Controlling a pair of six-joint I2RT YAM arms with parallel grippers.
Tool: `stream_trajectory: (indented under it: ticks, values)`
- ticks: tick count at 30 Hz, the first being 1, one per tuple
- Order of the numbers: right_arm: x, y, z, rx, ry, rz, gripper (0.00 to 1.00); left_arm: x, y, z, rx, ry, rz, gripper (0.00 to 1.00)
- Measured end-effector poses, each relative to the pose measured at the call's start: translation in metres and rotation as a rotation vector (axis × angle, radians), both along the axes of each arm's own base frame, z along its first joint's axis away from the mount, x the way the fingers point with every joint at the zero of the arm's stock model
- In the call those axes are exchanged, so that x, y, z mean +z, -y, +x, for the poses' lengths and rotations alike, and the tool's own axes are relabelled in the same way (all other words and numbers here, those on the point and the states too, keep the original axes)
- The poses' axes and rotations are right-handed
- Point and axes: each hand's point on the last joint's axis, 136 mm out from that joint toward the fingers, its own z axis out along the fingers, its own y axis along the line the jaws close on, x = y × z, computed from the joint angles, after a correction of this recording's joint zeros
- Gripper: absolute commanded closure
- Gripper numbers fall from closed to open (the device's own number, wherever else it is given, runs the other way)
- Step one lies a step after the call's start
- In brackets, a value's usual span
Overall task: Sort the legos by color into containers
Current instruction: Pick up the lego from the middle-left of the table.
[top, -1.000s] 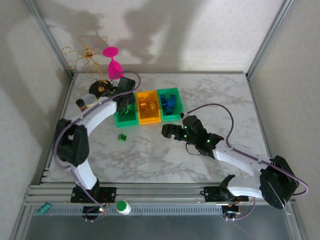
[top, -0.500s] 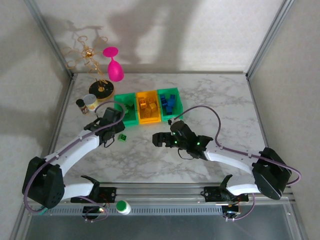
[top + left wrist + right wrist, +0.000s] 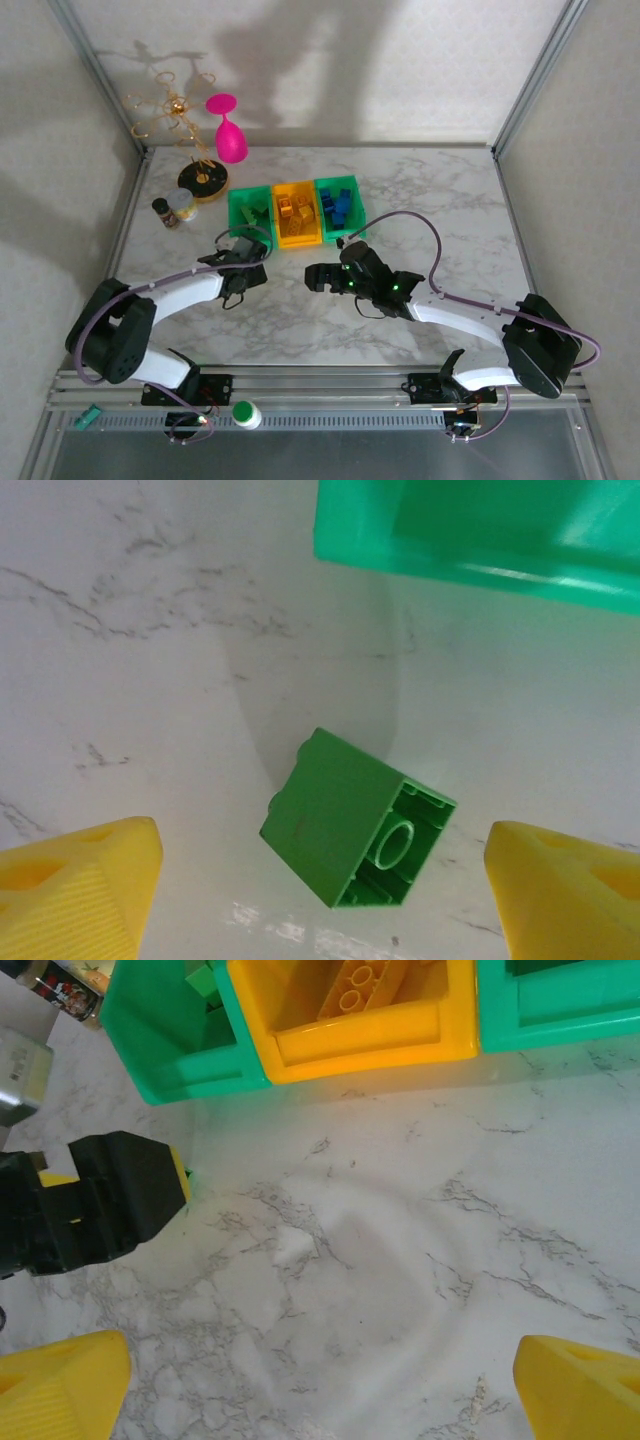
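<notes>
White marbled surface (image 3: 430,200); green plastic open-top bin (image 3: 470,530) just beyond. Right hand (image 3: 320,1385) wide open, empty. Left hand (image 3: 320,890) open, empty, straddling small green studded brick (image 3: 340,815), tipped over. Best: lower squarely, pinch flat sides.

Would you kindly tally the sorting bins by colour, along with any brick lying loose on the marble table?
Green bins: 2, the left green bin and the right green bin
Yellow-orange bins: 1, the yellow-orange bin
Loose bricks: 1, the loose green brick
Total: 4
</notes>
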Motion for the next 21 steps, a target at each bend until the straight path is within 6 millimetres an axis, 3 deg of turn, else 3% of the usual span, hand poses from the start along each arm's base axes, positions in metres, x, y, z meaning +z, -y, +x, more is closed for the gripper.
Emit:
stream_trajectory:
  ticks: [5, 14, 21]
  values:
    - [-0.003, 0.001, -0.001, -0.001, -0.003, -0.005, 0.01, -0.015, 0.001, 0.003, -0.009, -0.023, 0.02, 0.25]
    - [-0.003, 0.004, 0.001, -0.02, 0.001, -0.01, 0.01, -0.014, 0.006, 0.012, -0.04, -0.005, 0.044, 0.41]
    - [-0.003, 0.004, 0.002, -0.025, 0.004, -0.013, 0.01, -0.014, 0.008, 0.015, -0.045, 0.001, 0.043, 0.46]
